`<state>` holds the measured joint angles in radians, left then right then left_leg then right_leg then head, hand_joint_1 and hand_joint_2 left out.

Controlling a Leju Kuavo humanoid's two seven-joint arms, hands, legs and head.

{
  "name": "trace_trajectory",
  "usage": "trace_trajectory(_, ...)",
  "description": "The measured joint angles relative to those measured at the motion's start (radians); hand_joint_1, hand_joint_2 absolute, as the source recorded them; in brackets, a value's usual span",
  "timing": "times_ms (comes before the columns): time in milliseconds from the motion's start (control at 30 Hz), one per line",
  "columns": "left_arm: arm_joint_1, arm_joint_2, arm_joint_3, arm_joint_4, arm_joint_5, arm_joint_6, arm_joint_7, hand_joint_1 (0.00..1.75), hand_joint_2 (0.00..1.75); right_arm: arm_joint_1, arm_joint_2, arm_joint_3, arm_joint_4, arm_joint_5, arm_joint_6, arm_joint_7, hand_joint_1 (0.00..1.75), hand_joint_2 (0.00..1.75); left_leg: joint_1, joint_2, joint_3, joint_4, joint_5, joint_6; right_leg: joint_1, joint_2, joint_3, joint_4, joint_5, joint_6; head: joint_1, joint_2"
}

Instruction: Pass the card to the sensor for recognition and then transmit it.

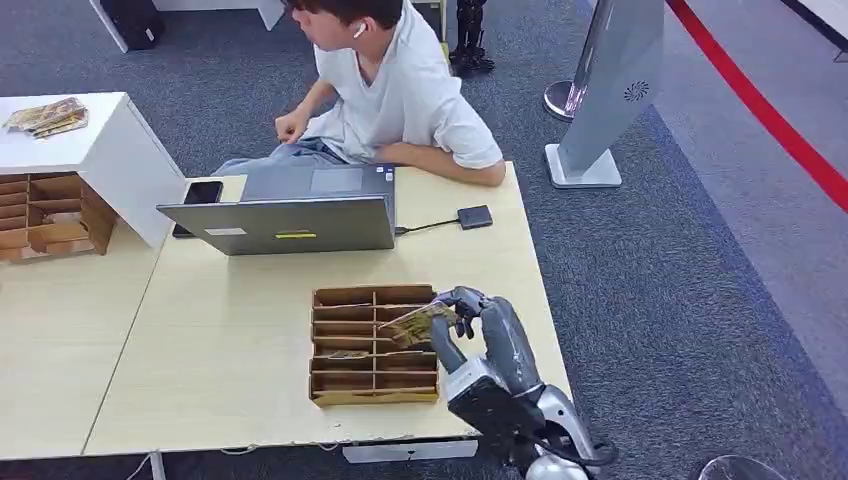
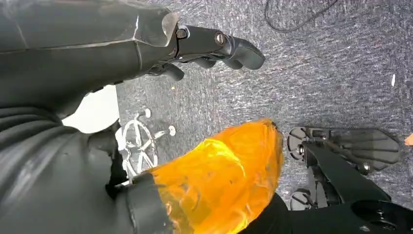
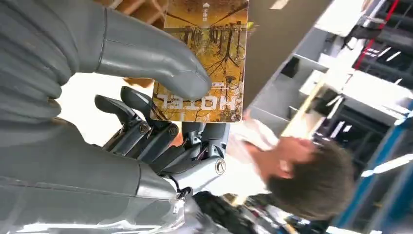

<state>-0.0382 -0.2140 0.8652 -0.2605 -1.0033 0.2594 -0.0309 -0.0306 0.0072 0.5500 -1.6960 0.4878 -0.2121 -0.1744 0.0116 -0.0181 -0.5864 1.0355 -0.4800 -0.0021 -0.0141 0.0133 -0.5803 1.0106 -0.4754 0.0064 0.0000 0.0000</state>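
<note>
My right hand (image 1: 482, 335) pinches a yellow card (image 1: 416, 322) with an autumn-forest picture. It holds the card just above the right side of a brown cardboard slot organizer (image 1: 350, 375) on the light wooden table (image 1: 220, 350). In the right wrist view the thumb (image 3: 160, 63) presses the card (image 3: 209, 53), printed "HOTEL", against the dark fingers (image 3: 146, 124). The sensor, a small dark box (image 1: 475, 217) on a cable, lies farther back on the table, apart from the card. My left hand (image 2: 146, 48) hangs over grey carpet, holding nothing, its fingers (image 2: 229, 46) stretched out.
A person (image 1: 400, 90) sits behind an open grey laptop (image 1: 290, 220), a black phone (image 1: 202, 192) beside it. At left, a white cabinet (image 1: 110, 160) carries a card stack (image 1: 45, 115) beside another organizer (image 1: 50, 215). A grey stand (image 1: 610, 100) is on the carpet at right.
</note>
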Motion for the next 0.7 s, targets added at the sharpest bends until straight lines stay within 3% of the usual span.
trace_trajectory(367,-0.001,-0.005,0.032,0.000,-0.007,0.019,-0.013,0.00,0.00,0.080,0.011,-0.123,0.045,-0.099,0.005,-0.002,1.75,1.75,0.000,0.000,0.000,0.000,0.000,0.000,0.000,0.000,0.000,0.000,0.000,0.000,0.000,0.000)
trace_trajectory(700,-0.004,-0.006,0.054,0.000,-0.016,0.022,-0.015,0.00,0.00,0.098,0.016,-0.153,0.089,-0.103,0.005,0.060,1.75,1.75,0.000,0.000,0.000,0.000,0.000,0.000,0.000,0.000,0.000,0.000,0.000,0.000,0.000,0.000)
